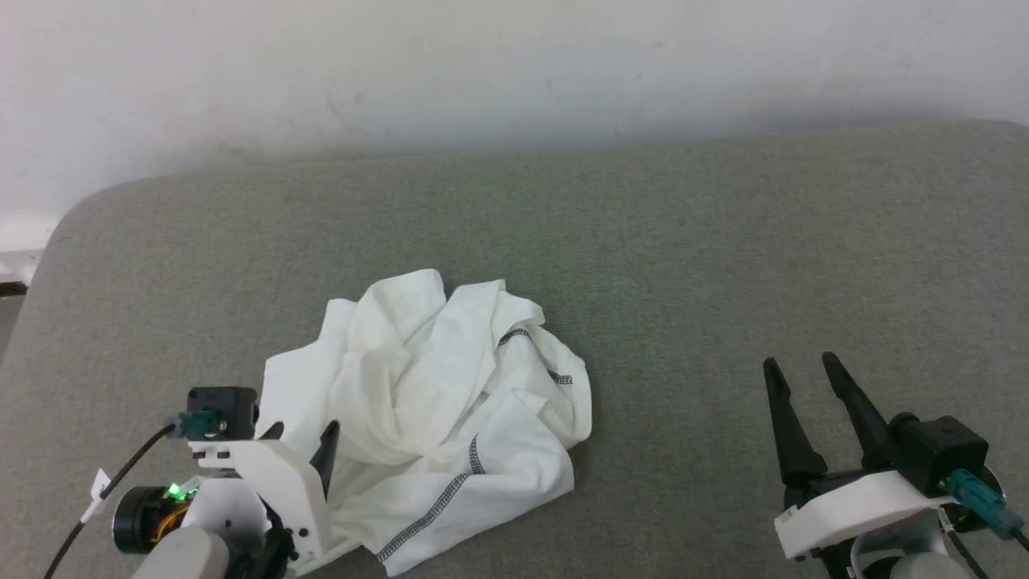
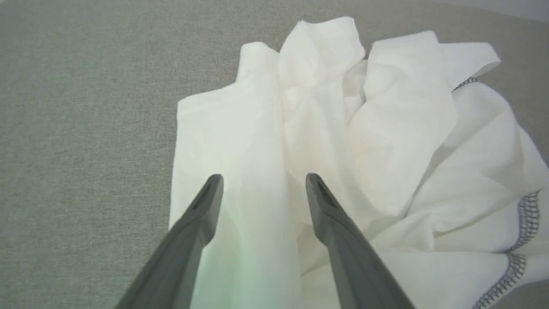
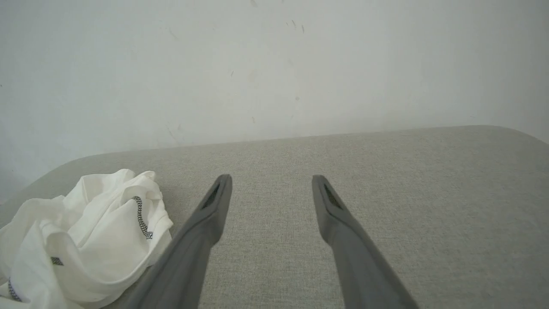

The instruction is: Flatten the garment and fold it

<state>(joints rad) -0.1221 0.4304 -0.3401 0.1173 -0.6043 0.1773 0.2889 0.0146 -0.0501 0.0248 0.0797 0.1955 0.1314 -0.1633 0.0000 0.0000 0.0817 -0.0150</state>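
left gripper [image 2: 263,182] wide open, empty, over near-left edge of garment [image 1: 434,402]; right gripper [image 1: 800,366] wide open, empty, well right of garment. garment lies crumpled on grey cushion [image 1: 683,241]. best pinch a stitched hem corner, not bunched middle, then spread outward

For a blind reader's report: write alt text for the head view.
A crumpled white garment lies heaped on a grey fabric surface before a pale wall. The left hand, open, is at the heap's near left edge; the right hand, open, is apart from it at lower right.
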